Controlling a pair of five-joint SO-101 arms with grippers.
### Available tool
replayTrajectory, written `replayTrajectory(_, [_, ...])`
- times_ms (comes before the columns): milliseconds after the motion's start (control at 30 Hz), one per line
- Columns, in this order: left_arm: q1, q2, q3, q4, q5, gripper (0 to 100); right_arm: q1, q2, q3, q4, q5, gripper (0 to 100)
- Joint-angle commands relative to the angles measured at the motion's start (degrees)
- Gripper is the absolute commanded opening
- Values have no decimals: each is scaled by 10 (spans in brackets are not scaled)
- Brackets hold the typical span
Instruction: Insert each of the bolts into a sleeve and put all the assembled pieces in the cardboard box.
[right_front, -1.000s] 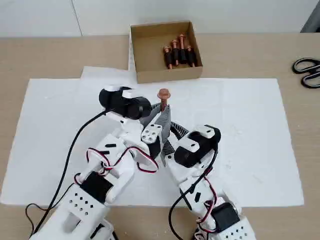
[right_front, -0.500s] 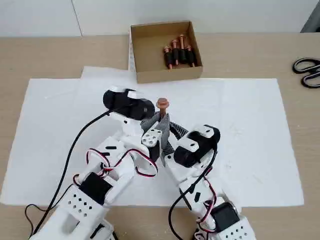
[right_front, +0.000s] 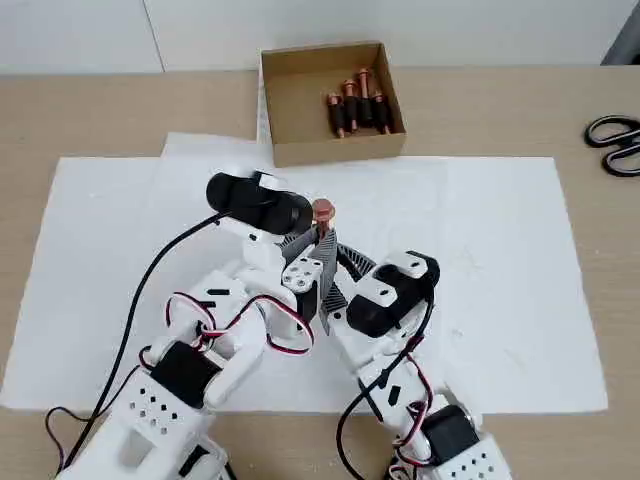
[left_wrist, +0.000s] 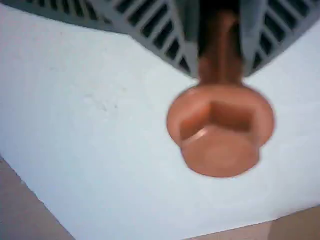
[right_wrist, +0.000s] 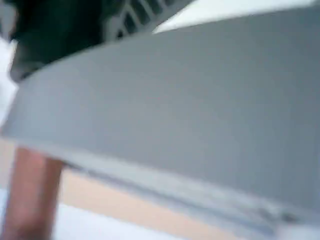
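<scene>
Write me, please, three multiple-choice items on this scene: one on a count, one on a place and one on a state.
1. How many assembled pieces lie in the cardboard box?
A) two
B) four
C) six

2. Where do the scissors lie?
A) in the box
B) on the white sheet
C) on the bare table, off the sheet

3. How is the copper bolt at the centre?
A) lying flat on the sheet
B) clamped by its shaft between grey fingers
C) standing in the box

Answers:
1 B, since four sleeved bolts lie side by side in the box.
2 C, since they rest on wood beyond the sheet's edge.
3 B, since the left wrist view shows the shaft pinched, with the head free.
</scene>
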Motion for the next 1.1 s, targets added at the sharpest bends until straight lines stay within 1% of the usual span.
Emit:
replayTrajectory(0, [-4, -10, -36, 5, 7, 163, 0, -7, 3, -6, -5, 4])
replayTrajectory(67, [-4, -10, -38, 14, 13, 199, 0, -7, 3, -6, -5, 4])
replayTrajectory(233, [-26, -11, -39, 14, 13, 198, 0, -7, 3, -6, -5, 4])
replayTrajectory(467, [-36, -13, -40, 17, 11, 199, 0, -7, 3, -6, -4, 4])
replayTrajectory(567, [-73, -14, -46, 40, -9, 199, 0, -7, 3, -6, -4, 4])
replayTrajectory(667, [-145, -14, -78, 106, -25, 200, 0, -7, 3, -6, -4, 4])
replayTrajectory(733, [-213, -14, -114, 165, -33, 201, 1, -7, 3, -6, -4, 4])
replayTrajectory(800, [-297, -15, -158, 222, -54, 202, 2, -7, 3, -6, -4, 4])
replayTrajectory(867, [-416, -15, -189, 236, -104, 202, 10, -7, 3, -4, -4, 4])
replayTrajectory(933, [-546, -10, -204, 228, -177, 202, 33, -7, 3, -5, -4, 4])
replayTrajectory(967, [-591, -7, -202, 222, -204, 202, 46, -7, 3, -5, -4, 4])
replayTrajectory(1000, [-619, -1, -196, 225, -228, 202, 58, -7, 3, 0, -3, 4])
replayTrajectory(1067, [-668, 14, -190, 258, -305, 202, 75, -7, -1, 15, 5, 4])
